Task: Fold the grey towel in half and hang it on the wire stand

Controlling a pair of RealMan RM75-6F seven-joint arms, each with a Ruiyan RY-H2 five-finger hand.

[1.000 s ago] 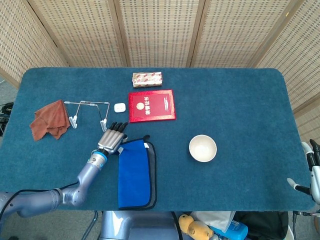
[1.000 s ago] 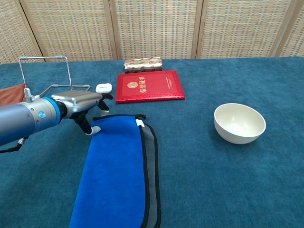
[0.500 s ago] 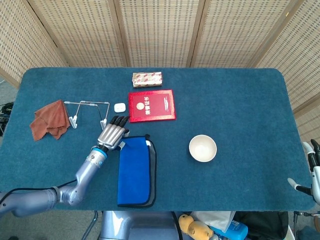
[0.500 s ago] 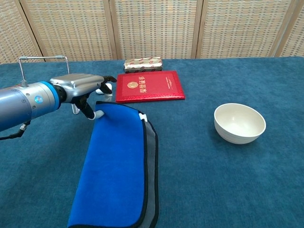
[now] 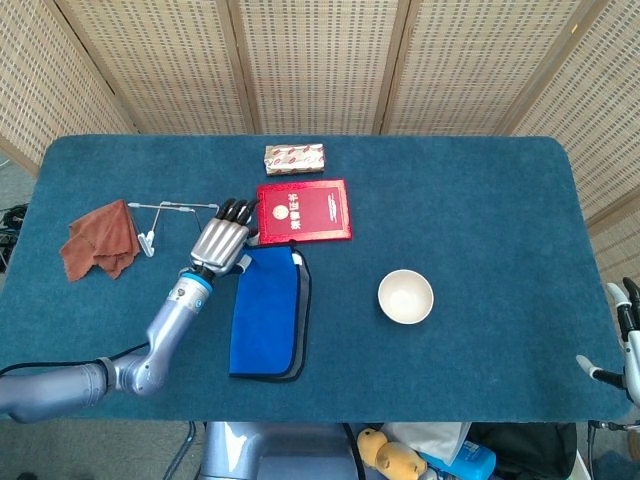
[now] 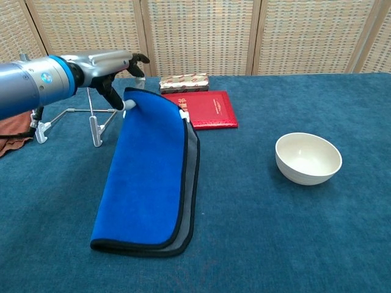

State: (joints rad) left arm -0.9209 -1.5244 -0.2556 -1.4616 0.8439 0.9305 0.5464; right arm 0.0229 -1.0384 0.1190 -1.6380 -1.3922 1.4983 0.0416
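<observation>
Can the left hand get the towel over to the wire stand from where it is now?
Probably yes: the left hand holds the towel raised beside the wire stand, nothing between.

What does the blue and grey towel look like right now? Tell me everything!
The towel is soft cloth, folded in half lengthways, bright blue on top with a grey layer peeking out along its right side and dark edging. The left hand pinches its far corner and lifts that end up off the table, while the near end lies flat. It hangs beside the wire stand, not on it yet.
</observation>
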